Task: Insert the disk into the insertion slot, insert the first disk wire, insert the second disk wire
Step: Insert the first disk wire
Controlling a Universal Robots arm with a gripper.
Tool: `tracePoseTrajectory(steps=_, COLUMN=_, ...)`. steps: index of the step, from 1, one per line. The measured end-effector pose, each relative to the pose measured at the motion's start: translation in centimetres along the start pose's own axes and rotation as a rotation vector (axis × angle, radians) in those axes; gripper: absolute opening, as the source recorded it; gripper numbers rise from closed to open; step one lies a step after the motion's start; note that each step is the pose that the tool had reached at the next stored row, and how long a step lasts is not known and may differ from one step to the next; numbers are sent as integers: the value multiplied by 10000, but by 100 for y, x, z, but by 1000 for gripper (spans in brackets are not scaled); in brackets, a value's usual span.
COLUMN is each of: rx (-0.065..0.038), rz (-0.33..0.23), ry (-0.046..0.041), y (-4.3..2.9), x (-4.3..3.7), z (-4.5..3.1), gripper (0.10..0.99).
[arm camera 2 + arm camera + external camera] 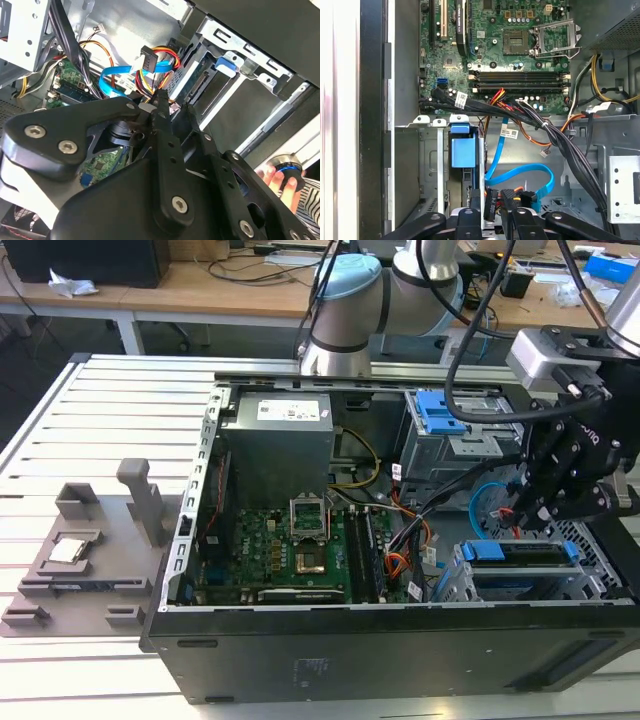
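Just ahead of the gripper, the disk lies in the silver drive cage, its connector edge facing the gripper. Close by, between gripper and disk, hang two loose wires: a black power plug and a flat blue cable. Both are judged light and limp along their length but rigid at the moulded end. They are best held by that hard plug body, squarely, since the contacts look fragile. The gripper is partly open.
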State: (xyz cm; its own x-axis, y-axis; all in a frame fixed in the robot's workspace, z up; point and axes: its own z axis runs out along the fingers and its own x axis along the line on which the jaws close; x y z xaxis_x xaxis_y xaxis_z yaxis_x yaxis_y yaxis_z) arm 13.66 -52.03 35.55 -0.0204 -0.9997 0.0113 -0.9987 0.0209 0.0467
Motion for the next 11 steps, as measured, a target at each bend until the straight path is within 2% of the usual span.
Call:
tracePoseTrajectory(steps=2, rx=0, rz=0, ry=1, y=0, x=0, z=1, gripper=286)
tracePoseTrajectory(steps=4, rx=0, rz=0, ry=0, y=0, x=0, z=2, gripper=173)
tracePoseTrajectory(steps=9, rx=0, rz=0, ry=-3, y=-1, x=7, z=7, gripper=169)
tracePoseTrajectory(steps=11, rx=0, rz=0, ry=-1, y=-2, x=54, z=5, gripper=169)
